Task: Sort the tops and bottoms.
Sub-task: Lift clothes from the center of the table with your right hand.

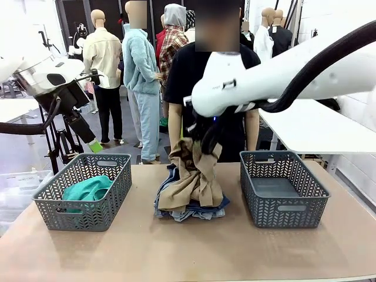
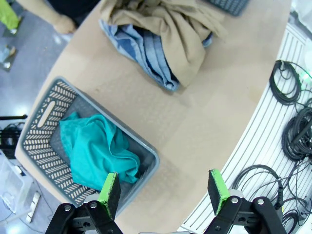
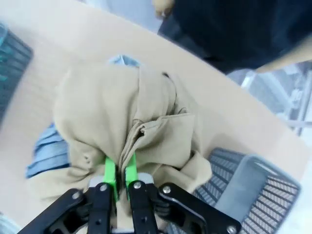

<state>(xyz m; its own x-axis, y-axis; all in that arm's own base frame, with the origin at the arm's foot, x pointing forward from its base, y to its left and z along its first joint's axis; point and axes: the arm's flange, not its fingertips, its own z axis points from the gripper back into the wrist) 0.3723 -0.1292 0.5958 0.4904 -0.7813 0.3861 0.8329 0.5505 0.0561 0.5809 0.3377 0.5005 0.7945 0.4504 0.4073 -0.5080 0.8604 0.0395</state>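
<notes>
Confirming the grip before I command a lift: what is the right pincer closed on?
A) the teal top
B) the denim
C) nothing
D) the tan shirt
D: the right pincer is shut on a fold of the tan shirt, which lies over the denim.

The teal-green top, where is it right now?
In the front view the teal-green top lies crumpled inside the left grey basket, on the robot's left of the clothes pile at mid-table.
</notes>
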